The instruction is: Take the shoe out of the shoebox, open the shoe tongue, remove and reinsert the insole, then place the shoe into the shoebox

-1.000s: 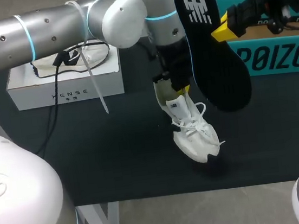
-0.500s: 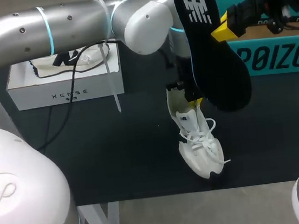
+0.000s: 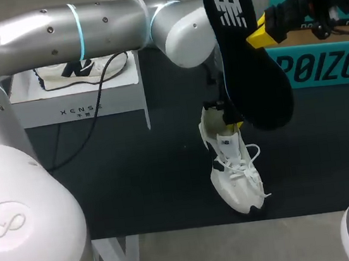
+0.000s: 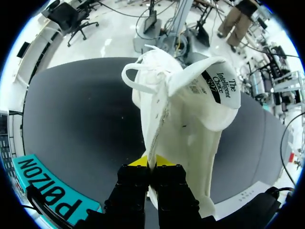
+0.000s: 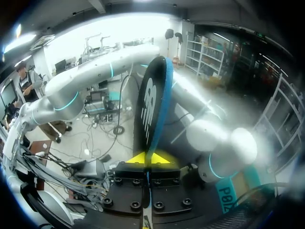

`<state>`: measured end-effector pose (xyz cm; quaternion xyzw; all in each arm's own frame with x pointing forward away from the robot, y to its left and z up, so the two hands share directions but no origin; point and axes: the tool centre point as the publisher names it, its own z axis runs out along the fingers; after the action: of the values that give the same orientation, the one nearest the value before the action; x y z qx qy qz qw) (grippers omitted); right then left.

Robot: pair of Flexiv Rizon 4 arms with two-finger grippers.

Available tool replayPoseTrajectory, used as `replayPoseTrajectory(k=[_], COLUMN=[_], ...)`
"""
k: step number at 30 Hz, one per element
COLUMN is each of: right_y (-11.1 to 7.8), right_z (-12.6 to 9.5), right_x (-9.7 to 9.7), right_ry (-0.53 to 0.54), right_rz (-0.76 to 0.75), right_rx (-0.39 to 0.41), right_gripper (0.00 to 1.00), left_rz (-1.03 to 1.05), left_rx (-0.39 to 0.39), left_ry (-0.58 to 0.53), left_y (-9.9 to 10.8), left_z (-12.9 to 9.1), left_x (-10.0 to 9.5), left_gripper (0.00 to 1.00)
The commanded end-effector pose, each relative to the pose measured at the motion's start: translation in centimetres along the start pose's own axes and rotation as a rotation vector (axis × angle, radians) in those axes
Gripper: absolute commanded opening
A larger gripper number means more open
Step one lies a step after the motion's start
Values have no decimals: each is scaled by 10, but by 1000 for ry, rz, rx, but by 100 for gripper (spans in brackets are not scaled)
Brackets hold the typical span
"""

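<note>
Dark table (image 3: pixel 104 177), white shoe (image 3: pixel 234 174) dangling toe-down
left gripper (image 4: pixel 151 162) clamped on its side rim, right gripper (image 5: pixel 148 157) clamped on the black insole (image 3: pixel 244 52) at the shoe's 1 o'clock

Head view high behind, looking down; left wrist close, sharing shoe (image 3: pixel 234 179); right, insole (image 3: pixel 251 76)

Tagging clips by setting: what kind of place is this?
Probably a robotics lab bench: left hand holds a white shoe over a dark table, right hand an insole, teal shoebox behind.
</note>
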<state>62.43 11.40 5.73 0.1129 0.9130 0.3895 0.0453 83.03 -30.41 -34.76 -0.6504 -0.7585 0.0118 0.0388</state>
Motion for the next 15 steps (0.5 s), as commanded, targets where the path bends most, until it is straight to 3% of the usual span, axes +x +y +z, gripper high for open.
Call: replayPoseTrajectory(k=[1,15], right_y=[1,1], right_z=[1,1], right_x=[-2,-2], right_ry=[2,2], right_rz=[0,0], right_rx=[3,3], right_gripper=[0,0], left_rz=[26,83], left_rx=[-1,-21], left_ry=[13,16], left_y=[-8,-17], left_z=[4,21], left_x=[-4,-3], left_gripper=[0,0])
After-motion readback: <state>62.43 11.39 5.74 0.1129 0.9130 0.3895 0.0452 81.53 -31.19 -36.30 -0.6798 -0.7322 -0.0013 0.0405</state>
